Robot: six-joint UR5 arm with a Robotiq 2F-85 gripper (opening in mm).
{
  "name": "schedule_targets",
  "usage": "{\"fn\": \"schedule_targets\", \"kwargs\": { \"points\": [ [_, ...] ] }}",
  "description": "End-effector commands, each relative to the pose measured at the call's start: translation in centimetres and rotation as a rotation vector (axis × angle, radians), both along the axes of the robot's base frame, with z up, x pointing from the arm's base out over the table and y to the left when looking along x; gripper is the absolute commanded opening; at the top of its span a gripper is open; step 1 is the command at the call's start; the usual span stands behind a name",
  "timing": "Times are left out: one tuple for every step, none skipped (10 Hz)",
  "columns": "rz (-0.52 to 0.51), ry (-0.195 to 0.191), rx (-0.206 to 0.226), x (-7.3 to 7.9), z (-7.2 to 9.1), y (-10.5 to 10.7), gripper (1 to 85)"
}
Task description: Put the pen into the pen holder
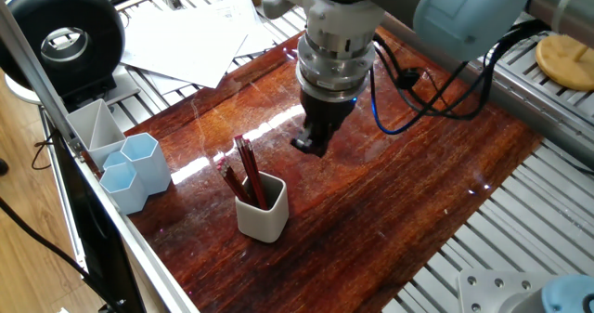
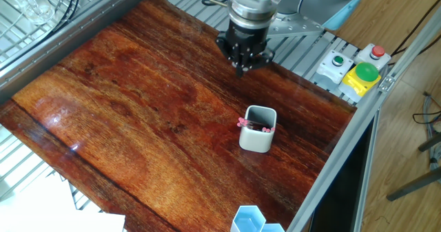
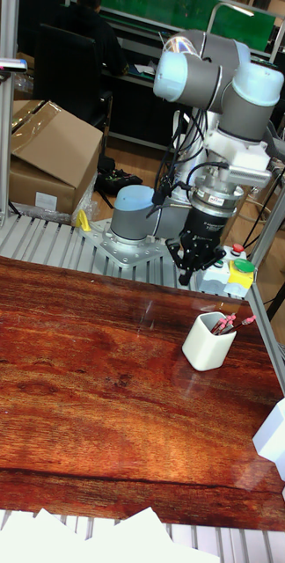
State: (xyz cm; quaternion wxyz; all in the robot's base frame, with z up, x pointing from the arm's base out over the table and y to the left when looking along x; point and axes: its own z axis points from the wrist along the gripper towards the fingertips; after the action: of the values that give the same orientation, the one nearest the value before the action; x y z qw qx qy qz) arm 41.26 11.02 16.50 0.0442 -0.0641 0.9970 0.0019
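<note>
- Hovering above the bench [image 2: 138, 101], the end effector [image 1: 309, 146] is pointed down; its fingers are together.
- No pen is seen in it.
- Near it, the holder [image 1: 261, 212] stands upright, so its red pens [image 1: 246, 171] lean against the rim.

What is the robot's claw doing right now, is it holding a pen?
Gripper: hanging above the table, away from the pen holder. No pen shows in it, and it is shut.
</note>
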Motion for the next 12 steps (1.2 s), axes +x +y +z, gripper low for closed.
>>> {"fn": "schedule_targets", "kwargs": {
  "points": [
    [-0.203,-0.044,0.082,1.6,0.2,1.3,1.0],
    [-0.272,-0.02,0.029,0.8,0.0,-0.2,1.0],
    [-0.25,-0.007,-0.005,0.4,0.0,-1.0,1.0],
    [-0.214,0.006,-0.013,0.0,0.0,-1.0,1.0],
    [-0.161,0.013,-0.003,0.1,0.1,-1.1,1.0],
    [-0.109,0.046,0.0,1.5,1.5,-3.3,1.0],
    [-0.064,0.077,0.011,3.0,2.8,-4.6,1.0],
    [-0.028,0.102,0.02,4.7,4.2,-5.3,1.0],
    [-0.013,0.116,0.016,6.4,4.7,-5.4,1.0],
    [-0.032,0.099,0.005,7.9,4.1,-4.6,1.0],
    [-0.06,0.103,0.032,8.4,3.4,-3.5,1.0],
    [-0.089,0.104,0.019,8.6,2.7,-3.8,1.0]
  ]
}}
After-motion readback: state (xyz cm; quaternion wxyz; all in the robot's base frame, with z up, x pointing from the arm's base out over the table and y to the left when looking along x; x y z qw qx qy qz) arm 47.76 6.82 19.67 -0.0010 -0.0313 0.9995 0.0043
